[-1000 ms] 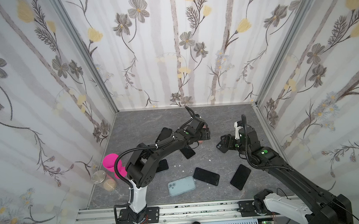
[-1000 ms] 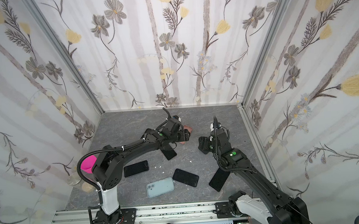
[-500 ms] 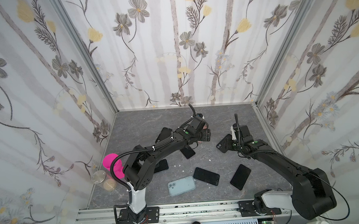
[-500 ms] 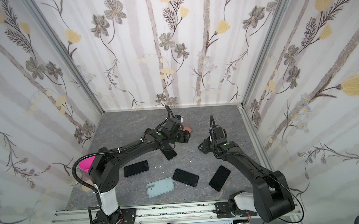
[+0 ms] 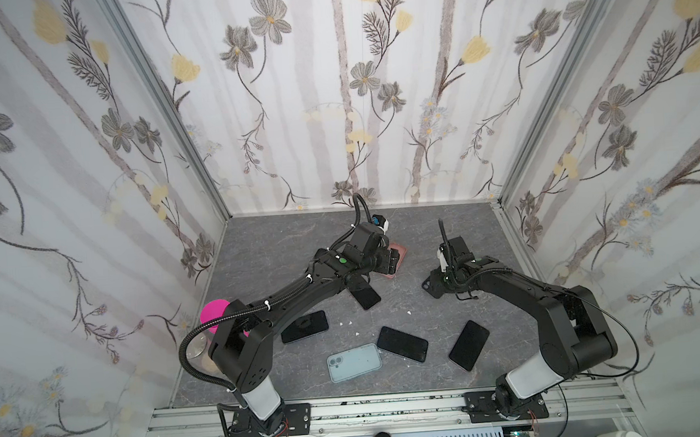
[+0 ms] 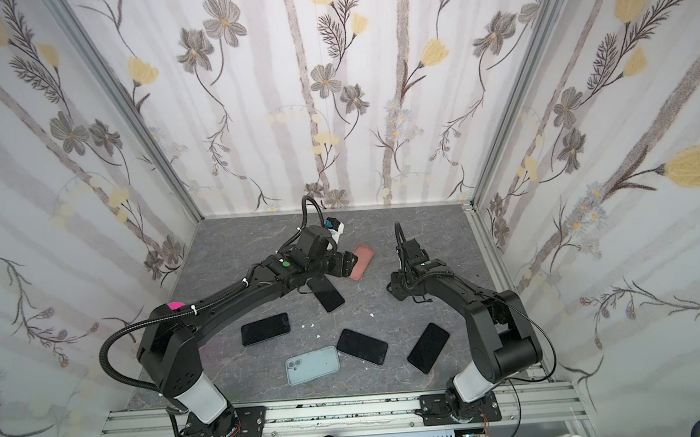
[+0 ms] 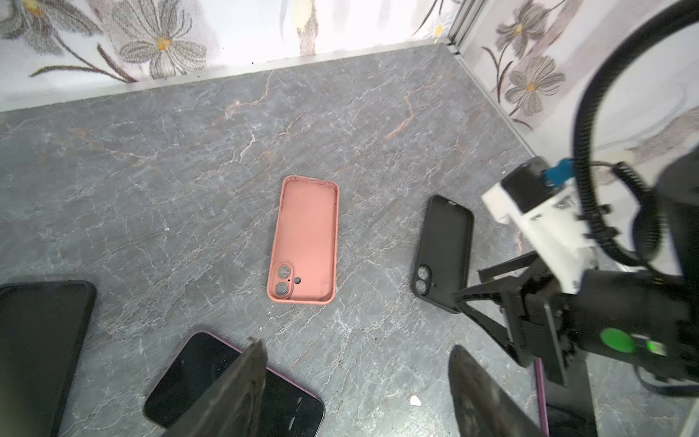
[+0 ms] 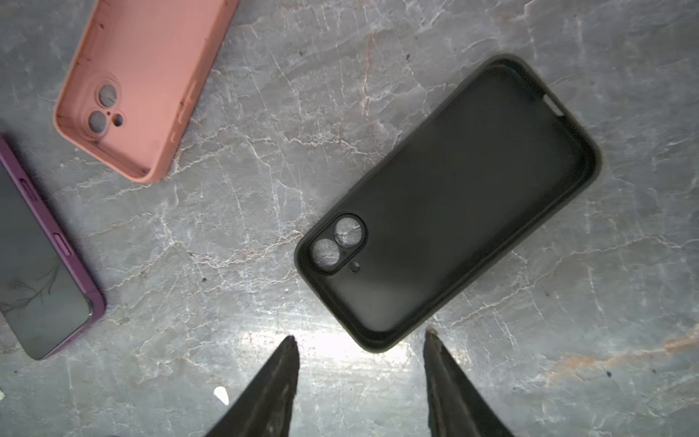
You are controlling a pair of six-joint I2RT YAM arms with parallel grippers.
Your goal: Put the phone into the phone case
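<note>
Right fingers (image 8: 270, 393) lower, narrower now, black case (image 8: 454, 212) just beyond them.

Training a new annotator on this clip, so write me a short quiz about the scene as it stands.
1. True or false: something already sits inside the pink case.
2. Which lies closest to the right end effector? A) black case B) light blue phone C) pink case
3. Fill in: the phone under the left end effector sits in a ___ case.
Key: 1 false; 2 A; 3 purple.
</note>
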